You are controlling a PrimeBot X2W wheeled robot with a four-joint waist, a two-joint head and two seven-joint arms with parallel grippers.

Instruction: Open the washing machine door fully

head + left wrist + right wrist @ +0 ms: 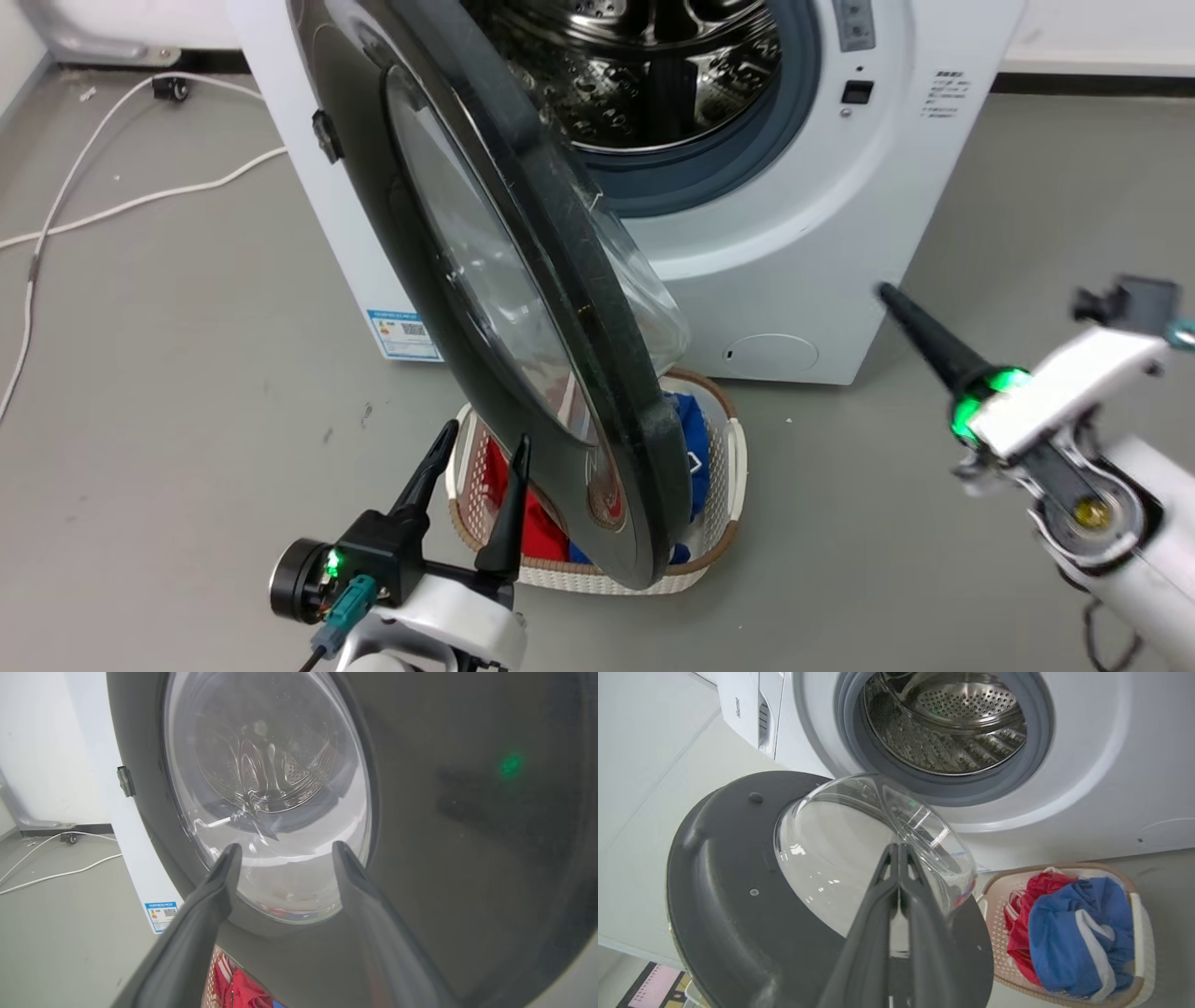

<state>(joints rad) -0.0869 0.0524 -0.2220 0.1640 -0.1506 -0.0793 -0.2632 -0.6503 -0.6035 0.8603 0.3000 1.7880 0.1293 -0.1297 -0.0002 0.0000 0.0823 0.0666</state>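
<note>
The washing machine door (448, 252), glossy black with a clear glass bowl, stands swung well out from the white washing machine (803, 233), edge-on towards me, above the basket. Its outer face shows in the left wrist view as the door (467, 826); its inner side with the bulging bowl is the door (728, 896) in the right wrist view. My left gripper (487, 446) is open, its fingertips just in front of the door's outer face, holding nothing. My right gripper (882, 291) is shut and empty, off to the right, clear of the door, and its tip (896, 847) points at the bowl.
A white wicker-rimmed basket (728, 467) with red and blue clothes sits on the floor under the door. White cables (112, 201) lie on the grey floor to the left. The steel drum mouth (653, 75) stands uncovered.
</note>
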